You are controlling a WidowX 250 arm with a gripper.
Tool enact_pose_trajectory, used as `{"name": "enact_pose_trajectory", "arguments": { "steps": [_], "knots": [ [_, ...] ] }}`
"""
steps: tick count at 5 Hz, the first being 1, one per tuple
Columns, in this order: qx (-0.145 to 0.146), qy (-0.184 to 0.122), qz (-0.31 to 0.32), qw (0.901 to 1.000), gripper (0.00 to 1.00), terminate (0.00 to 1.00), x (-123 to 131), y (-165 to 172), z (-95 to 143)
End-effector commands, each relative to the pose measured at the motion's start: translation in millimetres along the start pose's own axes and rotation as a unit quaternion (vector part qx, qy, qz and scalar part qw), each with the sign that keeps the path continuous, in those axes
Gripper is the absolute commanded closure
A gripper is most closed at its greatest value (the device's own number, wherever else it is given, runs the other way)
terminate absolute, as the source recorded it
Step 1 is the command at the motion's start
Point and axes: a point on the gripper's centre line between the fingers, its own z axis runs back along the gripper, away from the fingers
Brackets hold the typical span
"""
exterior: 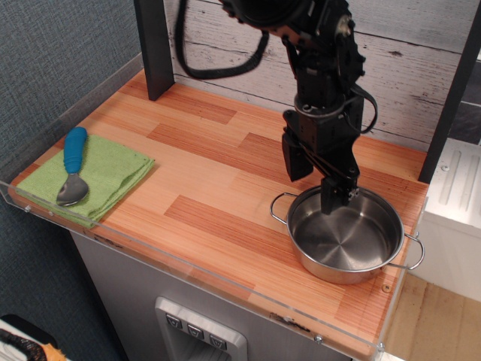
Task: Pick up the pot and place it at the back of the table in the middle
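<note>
The pot (346,241) is polished, mirror-bright steel. The table (203,180) is smooth striped wood with a clear acrylic rim. The cloth (105,173) is matt green fabric.

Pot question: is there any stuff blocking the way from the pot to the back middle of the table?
Nothing visible does. The pot sits front right on the table, and the planks behind it toward the back middle are bare. The cloth and spoon lie far left. The open gripper straddles the pot's back rim.
</note>
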Motion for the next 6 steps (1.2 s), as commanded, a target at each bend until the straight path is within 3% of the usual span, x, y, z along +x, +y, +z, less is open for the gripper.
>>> {"name": "enact_pose_trajectory", "arguments": {
  "steps": [1, 3, 4, 6],
  "knots": [
    [-0.001, -0.004, 0.003, 1.0, 1.0, 0.0, 5.6, -1.3, 0.7],
    [-0.015, 0.001, 0.01, 0.9998, 1.0, 0.0, 1.5, 0.9, -6.0],
    [-0.031, -0.014, 0.052, 0.9981, 1.0, 0.0, -5.8, 4.1, 3.1],
    [-0.044, -0.034, 0.205, 0.9773, 1.0, 0.0, -28.3, 14.4, 31.8]
  ]
}}
